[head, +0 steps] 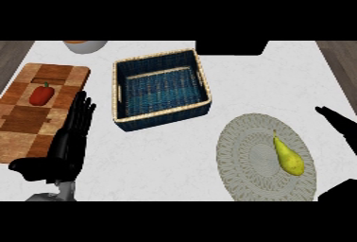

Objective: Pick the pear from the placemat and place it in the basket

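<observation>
Pale table (279, 71) beneath everything; carries a chequered cutting board (28, 123) at the left, a dark blue woven basket (162, 119) far of centre, and a round grey placemat (241, 156) at the near right.

Next in size, left robot hand (70, 137): lies released over the board's right edge, fingers straight, holding nothing. Right robot hand (338, 124): shows only partly at the right edge, fingers extended and apart from the thumb, also holding nothing, just beside the placemat.

Then the pear (287, 156): lies on its side on the right half of the placemat, stem toward the far side, untouched, well apart from the basket.

Smaller still, a red pepper (42, 94) on the board and a bowl (85, 46) at the far edge; neither matters to the route.

Likely troubles from here:
- Could roll or slip sideways if pinched on the narrow neck rather than the fat belly, given the tapered, rounded shape.
- Could drag the placemat along if approached too low.
- Could catch the basket's near right rim if carried across too low, tipping the pear out onto the table.
</observation>
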Robot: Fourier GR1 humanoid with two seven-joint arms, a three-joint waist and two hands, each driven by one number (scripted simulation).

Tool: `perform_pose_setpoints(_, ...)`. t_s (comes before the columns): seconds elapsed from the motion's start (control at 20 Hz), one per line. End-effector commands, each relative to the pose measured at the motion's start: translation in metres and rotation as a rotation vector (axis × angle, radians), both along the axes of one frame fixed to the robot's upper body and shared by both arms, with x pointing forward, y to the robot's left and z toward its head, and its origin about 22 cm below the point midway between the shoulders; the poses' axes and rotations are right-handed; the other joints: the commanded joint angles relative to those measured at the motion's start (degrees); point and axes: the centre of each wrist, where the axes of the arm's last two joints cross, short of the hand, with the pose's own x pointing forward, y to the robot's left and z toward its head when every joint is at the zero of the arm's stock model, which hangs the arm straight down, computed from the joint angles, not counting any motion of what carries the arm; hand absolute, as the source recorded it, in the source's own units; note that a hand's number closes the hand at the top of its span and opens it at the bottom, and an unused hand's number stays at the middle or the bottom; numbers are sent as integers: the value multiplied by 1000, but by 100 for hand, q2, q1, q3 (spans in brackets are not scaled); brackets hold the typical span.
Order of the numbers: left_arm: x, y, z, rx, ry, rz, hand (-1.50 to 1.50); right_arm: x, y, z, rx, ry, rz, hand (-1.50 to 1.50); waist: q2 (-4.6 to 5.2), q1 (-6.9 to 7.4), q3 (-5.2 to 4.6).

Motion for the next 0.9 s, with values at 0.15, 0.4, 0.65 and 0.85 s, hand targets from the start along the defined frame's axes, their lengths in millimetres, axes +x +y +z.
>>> perform_pose_setpoints(0.15, 3, 20, 20, -1, -4, 0, 0, -5, -2, -41, 44, -6, 23, -150, -4, -21, 2)
perform_pose_setpoints(0.4, 0, 6, 12, 4, 3, 0, 0, 10, 7, -42, 43, -17, 35, -150, -1, -4, -1)
perform_pose_setpoints(0.65, 11, -12, 4, 6, -7, 21, 0, 3, -4, -71, -5, -32, 28, -150, 0, -24, 1)
perform_pose_setpoints(0.85, -1, -9, 3, -5, 20, -10, 0, 14, -9, -75, -1, -23, 6, -150, -1, -15, 0)
